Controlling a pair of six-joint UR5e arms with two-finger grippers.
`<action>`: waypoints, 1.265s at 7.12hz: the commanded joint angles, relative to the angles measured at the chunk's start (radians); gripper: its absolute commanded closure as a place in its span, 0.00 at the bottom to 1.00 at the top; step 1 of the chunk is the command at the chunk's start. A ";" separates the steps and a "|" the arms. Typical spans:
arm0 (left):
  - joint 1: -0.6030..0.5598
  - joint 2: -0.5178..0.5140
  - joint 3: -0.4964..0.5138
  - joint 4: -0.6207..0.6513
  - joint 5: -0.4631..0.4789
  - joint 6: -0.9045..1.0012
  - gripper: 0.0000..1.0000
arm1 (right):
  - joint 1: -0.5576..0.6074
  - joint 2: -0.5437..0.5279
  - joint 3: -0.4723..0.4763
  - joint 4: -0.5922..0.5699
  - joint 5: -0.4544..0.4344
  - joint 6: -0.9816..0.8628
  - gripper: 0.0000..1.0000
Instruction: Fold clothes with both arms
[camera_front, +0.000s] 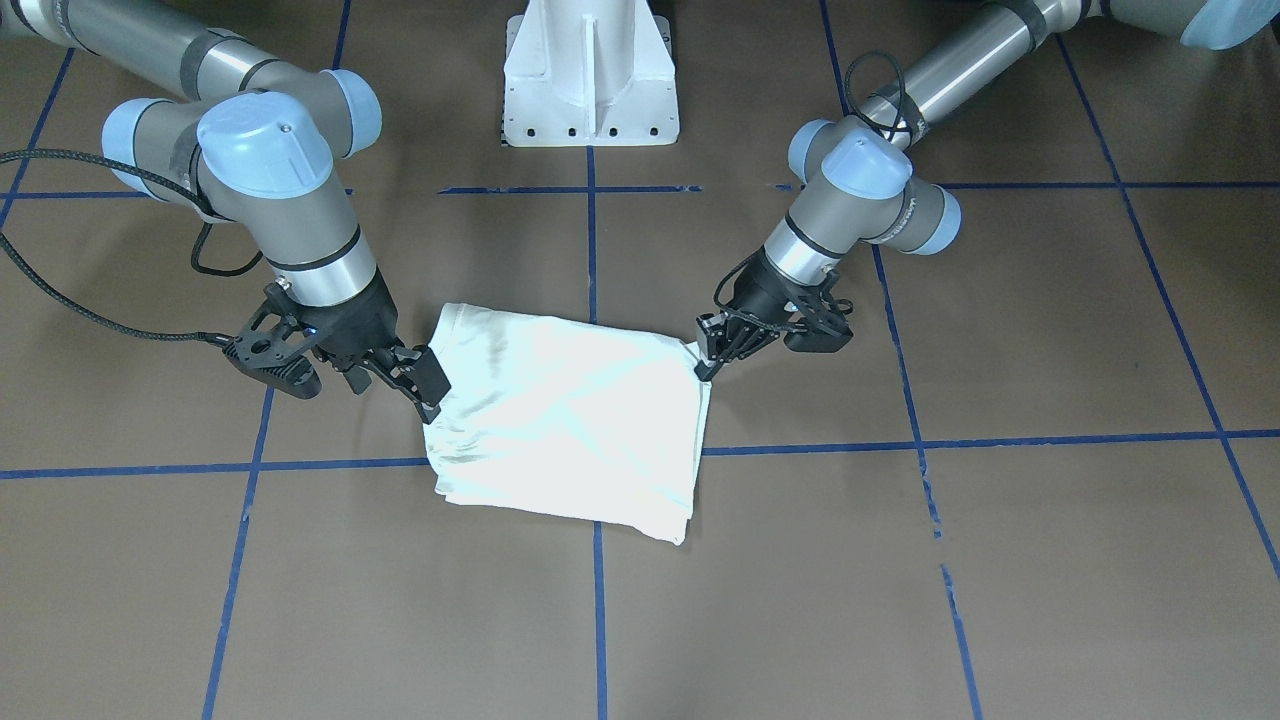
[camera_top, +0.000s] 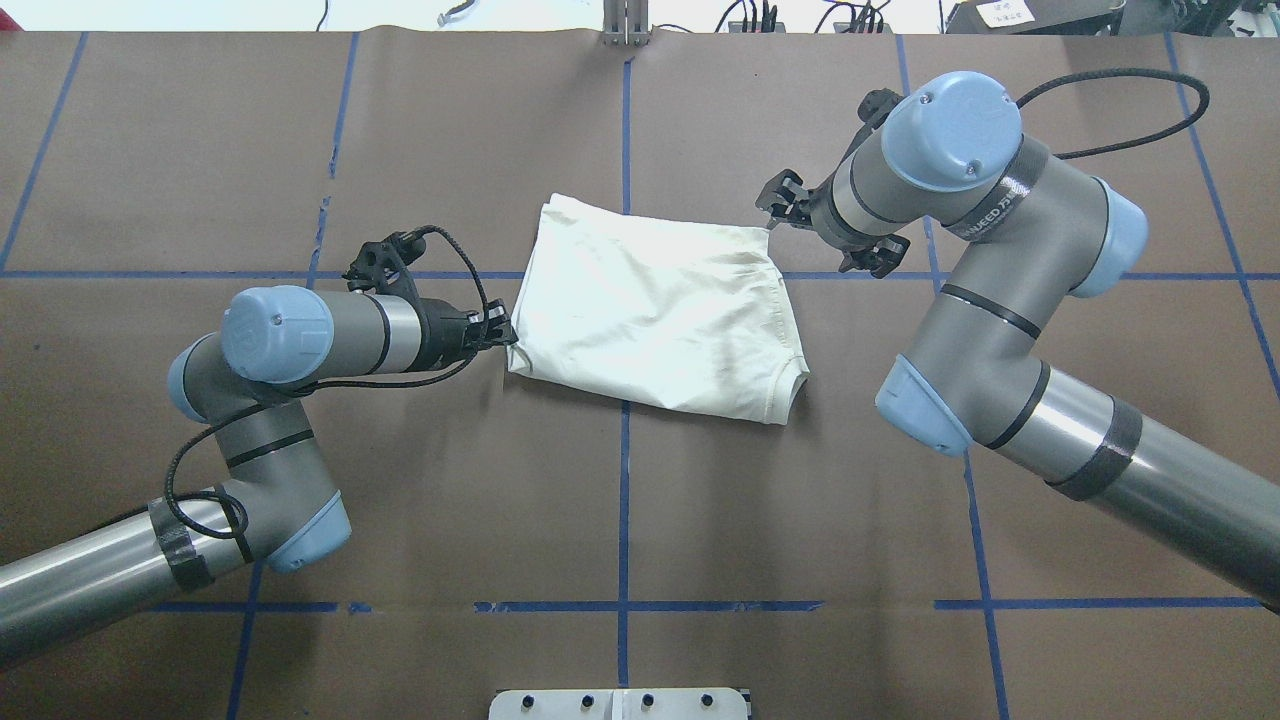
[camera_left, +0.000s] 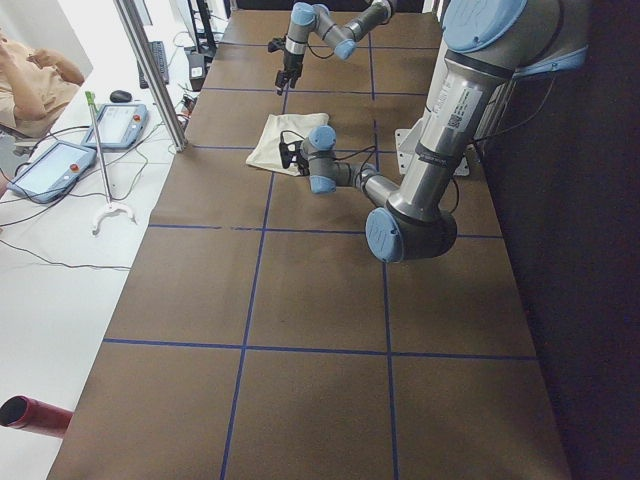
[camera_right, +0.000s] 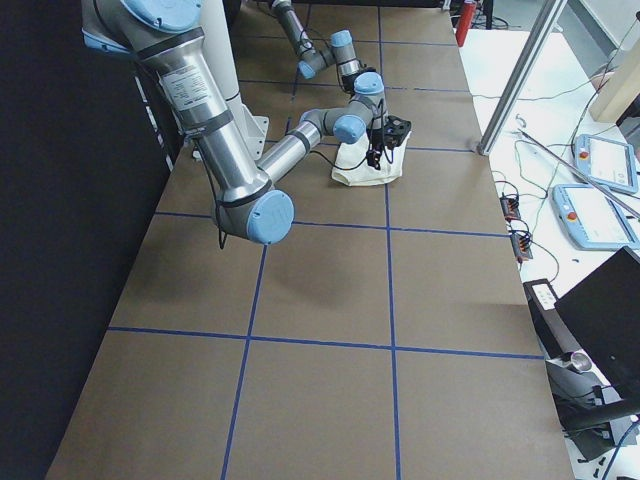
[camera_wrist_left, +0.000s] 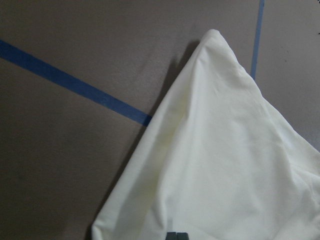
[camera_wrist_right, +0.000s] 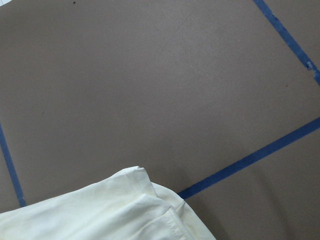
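Two black robot grippers bracket a folded cream-white T-shirt (camera_front: 570, 420), plain side up, on a brown table (camera_front: 900, 600) crossed by blue tape lines (camera_front: 598, 620). The left gripper (camera_front: 706, 365) has its fingers drawn together on the shirt corner nearest it, and the cloth rises to a small peak at the fingertips. That gripper's wrist camera shows cream fabric sloping away from a dark fingertip at the bottom edge of the frame. From this pinched corner the shirt spreads flat across the table toward the right gripper (camera_front: 418, 385), which hangs by the opposite edge. The right gripper's fingers look parted and hold nothing. The tips do not touch the cloth. Its wrist camera takes in only a folded corner with a stitched hem, and bare table beyond. One tape line runs under the shirt midway between the two grippers. A white pedestal base (camera_front: 590, 80) stands behind them, also midway. In the left side view equipment sits well off past the table's edge, far from either gripper.
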 joint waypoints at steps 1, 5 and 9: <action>0.009 0.000 0.006 0.001 0.025 0.011 1.00 | -0.002 0.003 -0.006 0.002 -0.003 -0.003 0.02; -0.143 0.020 -0.163 0.100 -0.158 0.049 1.00 | 0.004 0.004 -0.003 0.002 -0.001 -0.007 0.02; -0.462 0.364 -0.291 0.104 -0.380 0.724 1.00 | 0.324 -0.168 0.021 -0.005 0.250 -0.464 0.01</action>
